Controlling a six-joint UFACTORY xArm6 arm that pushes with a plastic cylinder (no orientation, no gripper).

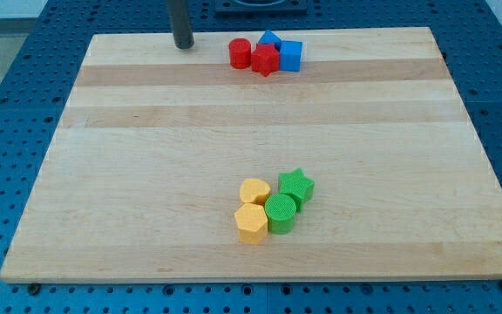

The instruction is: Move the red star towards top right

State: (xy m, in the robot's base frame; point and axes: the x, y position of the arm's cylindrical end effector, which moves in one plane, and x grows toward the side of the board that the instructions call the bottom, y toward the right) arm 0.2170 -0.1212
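The red star point(266, 61) sits near the board's top edge, about at the centre, in a tight cluster. A red cylinder point(240, 53) touches it on the left. A blue cube point(290, 56) touches it on the right, and a blue block of unclear shape point(270, 40) is just behind it. My tip point(184, 44) rests on the board at the top, to the left of this cluster, about a block's width from the red cylinder.
A second cluster lies low on the wooden board point(146, 174), near the centre: a yellow heart-like block point(254, 191), a yellow hexagon point(251, 223), a green cylinder point(281, 213) and a green star point(297, 186). Blue pegboard surrounds the board.
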